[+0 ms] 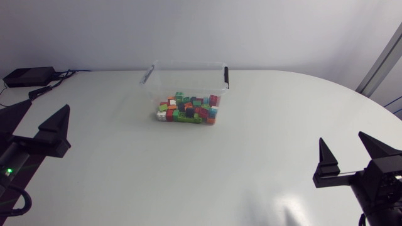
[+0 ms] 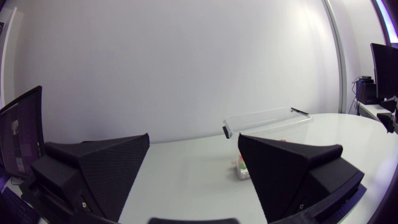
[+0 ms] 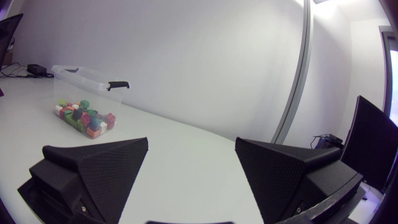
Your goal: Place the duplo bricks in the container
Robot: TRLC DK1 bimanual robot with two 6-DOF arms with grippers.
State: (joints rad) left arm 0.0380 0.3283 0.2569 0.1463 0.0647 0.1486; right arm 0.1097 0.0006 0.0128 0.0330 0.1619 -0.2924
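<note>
- Two robot arms sit at the near edge of a white table (image 1: 251,169), one at each side, both well apart from the container.
- The left gripper (image 2: 194,142) has its two black wedge-shaped fingers spread wide, with only bare table between them.
- The right gripper (image 3: 191,146) is spread just as wide and grips nothing.
- A clear plastic container (image 1: 188,78), open at the top, with a black clip on each of two sides, stands on the far middle of the table.
- Many duplo bricks (image 1: 187,109) in red, green, blue, orange and white lie heaped inside the container, against its near wall.
- In the left wrist view the container stands ahead of the gripper, partly hidden behind one finger.
</note>
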